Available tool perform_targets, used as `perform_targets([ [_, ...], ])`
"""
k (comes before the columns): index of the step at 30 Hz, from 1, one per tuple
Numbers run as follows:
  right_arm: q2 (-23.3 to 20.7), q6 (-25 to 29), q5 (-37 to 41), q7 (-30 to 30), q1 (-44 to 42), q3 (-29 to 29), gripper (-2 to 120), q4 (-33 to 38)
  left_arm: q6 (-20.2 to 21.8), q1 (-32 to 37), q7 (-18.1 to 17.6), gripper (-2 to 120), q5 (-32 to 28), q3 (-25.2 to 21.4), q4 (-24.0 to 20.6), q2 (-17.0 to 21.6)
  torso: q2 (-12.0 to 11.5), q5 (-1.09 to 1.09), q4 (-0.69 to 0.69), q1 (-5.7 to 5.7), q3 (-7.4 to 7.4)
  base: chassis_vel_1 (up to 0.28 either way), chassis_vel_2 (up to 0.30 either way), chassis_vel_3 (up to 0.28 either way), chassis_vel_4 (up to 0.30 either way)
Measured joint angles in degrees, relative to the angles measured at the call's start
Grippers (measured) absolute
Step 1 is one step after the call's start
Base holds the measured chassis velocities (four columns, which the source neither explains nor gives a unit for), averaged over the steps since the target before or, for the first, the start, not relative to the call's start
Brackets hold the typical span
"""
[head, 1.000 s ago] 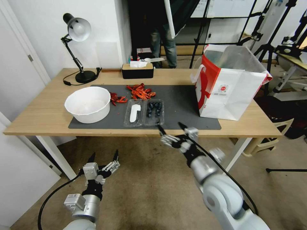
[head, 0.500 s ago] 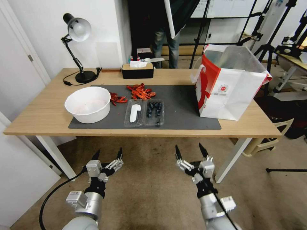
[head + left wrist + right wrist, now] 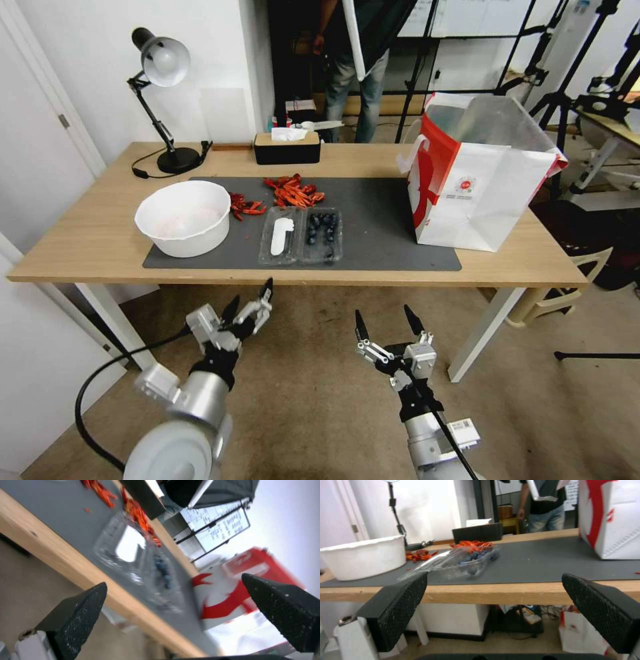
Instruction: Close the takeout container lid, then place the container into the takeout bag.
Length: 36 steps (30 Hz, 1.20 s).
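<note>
- Your takeout container point(image 3: 321, 234) lies open and flat on the dark mat point(image 3: 380, 220), near the table's front edge, between the white bowl point(image 3: 184, 217) and the takeout bag point(image 3: 477, 180). Blueberries fill the half nearer the bag; the lid point(image 3: 280, 235), with its white label, lies toward the bowl.
- Your left gripper point(image 3: 250, 303) hangs a little above and in front of the table edge, on the lid's side, its claw spread apart and empty.
- Your right gripper point(image 3: 383, 323) waits lower, over the floor in front of the table, its claw also wide apart and holding nothing.
- Treat the clamshell as very light, thin and springy. It will likely skate on the mat if you push it sideways, and the walls will buckle under a hard pinch.
- Take the lid by its outer free edge, away from the hinge, and swing it over. It probably needs a press along the rim to snap shut.
- You may want the other claw to steady the berry half while the lid folds, or the whole box could flip.
- Once it is shut, grip across the short sides with light force and keep it level. The berries are loose and will roll or bruise.
- The bag stands upright and open at the top, well apart from the container. Its thin walls will probably give if you brush them.
</note>
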Motion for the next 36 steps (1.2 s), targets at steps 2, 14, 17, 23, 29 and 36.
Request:
perform_targets([
  [2,-0.9,-0.4,0.6,-0.5,0.9,-0.4,100,-0.4,2.5,-3.7,-5.4,100,-5.9,0.5,-1.2,-0.3,0.0,0.00,0.00,0.00,0.00,0.000,0.000,0.000,0.000],
  [14,-1.0,-0.5,0.0,-1.3,-1.8,0.8,100,0.4,6.2,-16.6,-7.0,100,-10.5,8.0,7.3,-0.1,0.0,0.00,-0.01,0.00,0.00,0.000,0.000,0.000,0.000],
  [17,-0.9,-0.5,-0.5,-1.3,-2.5,1.1,100,0.5,6.1,-19.1,-7.3,100,-10.6,9.4,9.8,-0.4,0.0,0.00,-0.02,0.00,0.00,0.000,0.000,0.000,0.000],
  [23,-0.2,-0.2,-1.5,-0.9,-3.3,1.7,100,0.5,4.6,-22.0,-7.5,100,-10.5,10.8,13.3,-0.7,0.0,-0.01,-0.02,0.00,0.01,0.000,0.000,0.000,0.000],
  [29,0.9,0.5,-2.1,-0.9,-3.6,1.7,100,-0.3,2.5,-22.6,-7.4,100,-9.0,12.1,15.9,-1.4,0.0,0.00,-0.01,-0.01,0.00,0.000,0.000,0.000,0.000],
  [36,1.8,1.0,-2.5,-0.8,-3.8,1.8,100,-0.9,1.8,-24.3,-7.0,100,-8.1,12.5,17.7,-2.1,0.0,0.00,-0.01,-0.01,0.00,0.000,0.000,0.000,0.000],
])
